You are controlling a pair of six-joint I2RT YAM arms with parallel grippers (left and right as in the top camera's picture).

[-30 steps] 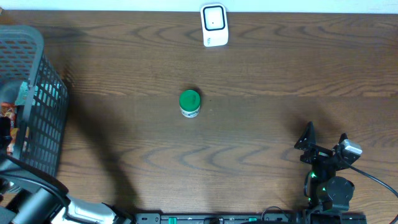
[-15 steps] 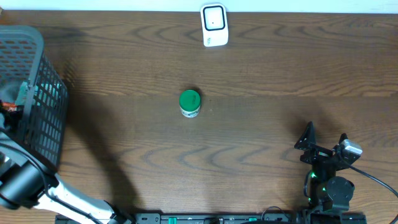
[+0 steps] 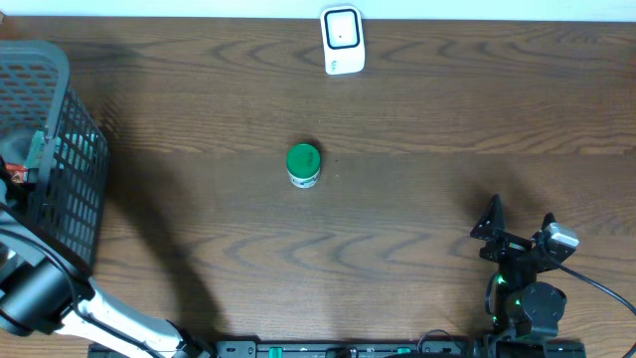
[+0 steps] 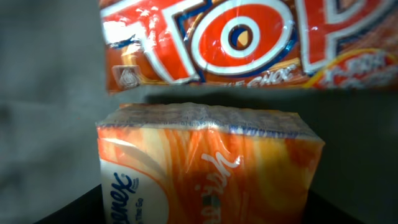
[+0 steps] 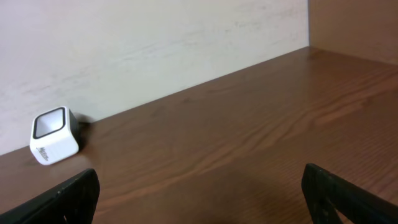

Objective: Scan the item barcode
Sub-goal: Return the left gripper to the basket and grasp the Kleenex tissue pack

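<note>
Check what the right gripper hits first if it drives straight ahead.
Looks free: the right gripper points across bare table toward the wall. The white barcode scanner and the green-lidded jar sit well left of that line. Depth to the wall is unclear.

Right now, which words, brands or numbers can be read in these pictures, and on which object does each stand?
"TOP": large letters on the orange snack wrapper, cropped at the right side.
"Kleenex": blue script on the orange tissue pack, its start partly cropped.
White script on the same pack: too blurred.
Print on the white scanner: too small.
Label of the green-lidded jar: too small.
</note>
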